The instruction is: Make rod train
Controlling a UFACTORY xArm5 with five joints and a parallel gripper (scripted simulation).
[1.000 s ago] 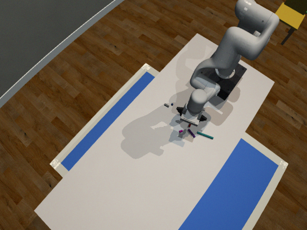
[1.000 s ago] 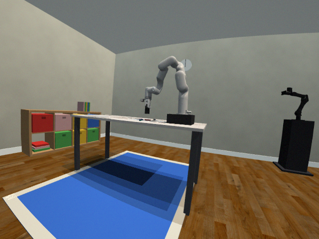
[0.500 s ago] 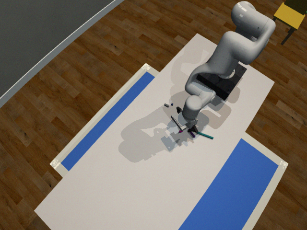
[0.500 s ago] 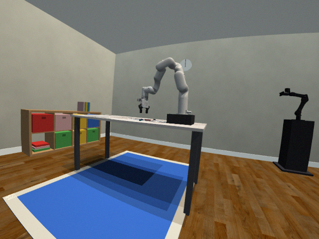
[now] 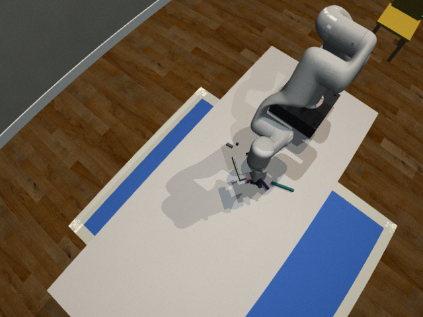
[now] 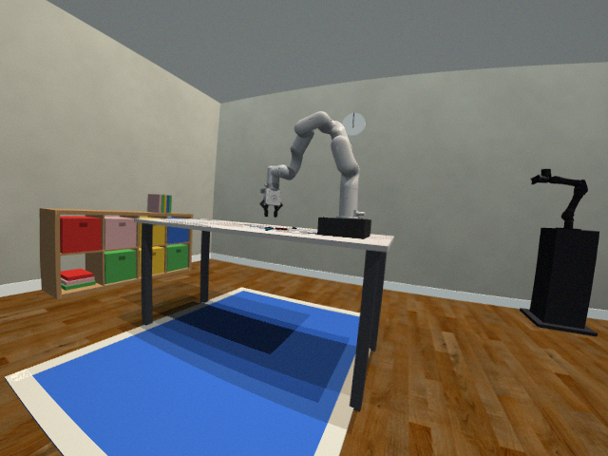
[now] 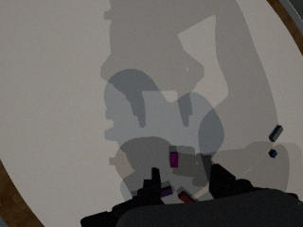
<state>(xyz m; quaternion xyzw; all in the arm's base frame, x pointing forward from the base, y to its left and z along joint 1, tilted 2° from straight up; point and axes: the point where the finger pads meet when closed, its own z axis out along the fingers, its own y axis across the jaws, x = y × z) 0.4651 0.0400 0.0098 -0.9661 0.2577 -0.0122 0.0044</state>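
Observation:
My gripper (image 5: pixel 256 180) (image 6: pixel 271 212) hangs a little above the table, partly open, with nothing between the fingers. Right under it lie a short magenta rod (image 5: pixel 248 181) (image 7: pixel 173 159), a purple rod (image 5: pixel 265 184) (image 7: pixel 166 192) and a red rod (image 7: pixel 185 197). The fingers partly hide the purple and red rods in the wrist view. A turquoise rod (image 5: pixel 282 186) lies flat to the right of them. A small grey rod (image 5: pixel 229 145) (image 7: pixel 276 132) and a tiny blue rod (image 5: pixel 236 143) (image 7: pixel 273 153) lie apart, farther back and close to each other.
The arm's black base (image 5: pixel 304 114) stands on the table behind the rods. Off the table are a shelf with coloured boxes (image 6: pixel 115 242), a black robot on a pedestal (image 6: pixel 561 275) and a yellow stool (image 5: pixel 398 22).

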